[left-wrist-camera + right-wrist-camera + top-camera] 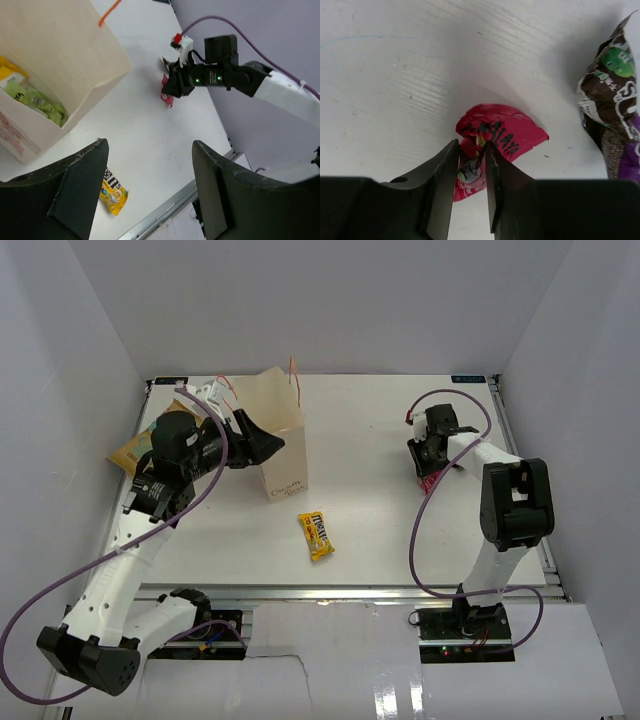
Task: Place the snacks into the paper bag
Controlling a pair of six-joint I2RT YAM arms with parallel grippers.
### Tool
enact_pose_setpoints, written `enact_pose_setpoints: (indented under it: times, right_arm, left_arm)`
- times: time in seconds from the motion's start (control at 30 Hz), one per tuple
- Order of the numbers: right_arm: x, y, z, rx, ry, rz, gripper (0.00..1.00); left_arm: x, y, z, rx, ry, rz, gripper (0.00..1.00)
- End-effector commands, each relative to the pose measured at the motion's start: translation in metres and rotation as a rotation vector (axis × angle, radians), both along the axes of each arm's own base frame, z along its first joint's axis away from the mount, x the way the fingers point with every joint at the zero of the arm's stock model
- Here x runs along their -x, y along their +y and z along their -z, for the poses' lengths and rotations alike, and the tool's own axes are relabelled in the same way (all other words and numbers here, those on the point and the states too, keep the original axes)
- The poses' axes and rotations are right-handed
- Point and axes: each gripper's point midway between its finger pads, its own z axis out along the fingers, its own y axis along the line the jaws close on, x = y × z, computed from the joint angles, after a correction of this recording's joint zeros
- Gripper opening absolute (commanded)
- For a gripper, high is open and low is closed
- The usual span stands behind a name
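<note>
one black-lettered red packet [512,132] is pinched in the right jaws; left jaws gape beside the paper bag.

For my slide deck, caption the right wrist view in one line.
Right claw pinching a red snack packet on the white table, a brown-and-purple packet lying to its right.

there was one paper bag [283,445], one yellow candy pack [317,535], one red packet [502,132], one brown packet [615,100] and one gold chip bag [132,450]. green wrappers [45,102] inside the bag could not be counted.
</note>
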Motion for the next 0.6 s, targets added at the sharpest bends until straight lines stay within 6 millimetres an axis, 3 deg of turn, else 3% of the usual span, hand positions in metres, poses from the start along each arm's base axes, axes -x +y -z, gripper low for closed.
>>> enact_pose_setpoints:
  times: [0.0, 0.07, 0.13, 0.17, 0.23, 0.27, 0.33, 0.37, 0.47, 0.5, 0.53, 0.57]
  right_arm:
    - [-0.001, 0.008, -0.002, -0.059, 0.010, 0.008, 0.31]
    - [-0.001, 0.011, -0.012, -0.078, -0.010, -0.001, 0.16]
    - [0.001, 0.015, -0.028, -0.107, -0.046, -0.037, 0.09]
    - [0.002, 0.017, -0.029, -0.126, -0.045, -0.045, 0.08]
    - [0.005, 0.030, -0.056, -0.197, -0.107, -0.134, 0.08]
    - [0.012, 0.048, -0.083, -0.287, -0.159, -0.224, 0.08]
    - [0.021, 0.066, -0.116, -0.354, -0.247, -0.373, 0.08]
    - [0.033, 0.084, -0.149, -0.446, -0.317, -0.480, 0.08]
    - [0.048, 0.114, -0.218, -0.516, -0.478, -0.674, 0.08]
    - [0.058, 0.133, -0.236, -0.552, -0.499, -0.748, 0.08]
    - [0.059, 0.145, -0.273, -0.568, -0.569, -0.796, 0.08]
    - [0.068, 0.168, -0.288, -0.598, -0.574, -0.855, 0.08]
  left_arm:
    - [0.012, -0.014, 0.018, 0.022, 0.051, 0.084, 0.78]
    - [0.020, -0.020, 0.026, 0.021, 0.070, 0.126, 0.78]
    - [0.028, -0.027, 0.039, 0.014, 0.097, 0.159, 0.78]
    - [0.032, -0.030, 0.044, 0.011, 0.106, 0.171, 0.78]
    - [0.041, -0.036, 0.058, -0.002, 0.134, 0.198, 0.78]
    - [0.044, -0.038, 0.063, -0.006, 0.145, 0.205, 0.78]
    - [0.052, -0.040, 0.081, -0.030, 0.189, 0.221, 0.78]
    - [0.058, -0.043, 0.087, -0.047, 0.199, 0.231, 0.78]
    - [0.076, -0.042, 0.112, -0.093, 0.255, 0.248, 0.78]
    - [0.081, -0.042, 0.119, -0.102, 0.272, 0.253, 0.78]
    - [0.086, -0.041, 0.132, -0.114, 0.300, 0.255, 0.78]
    - [0.090, -0.041, 0.136, -0.118, 0.307, 0.261, 0.78]
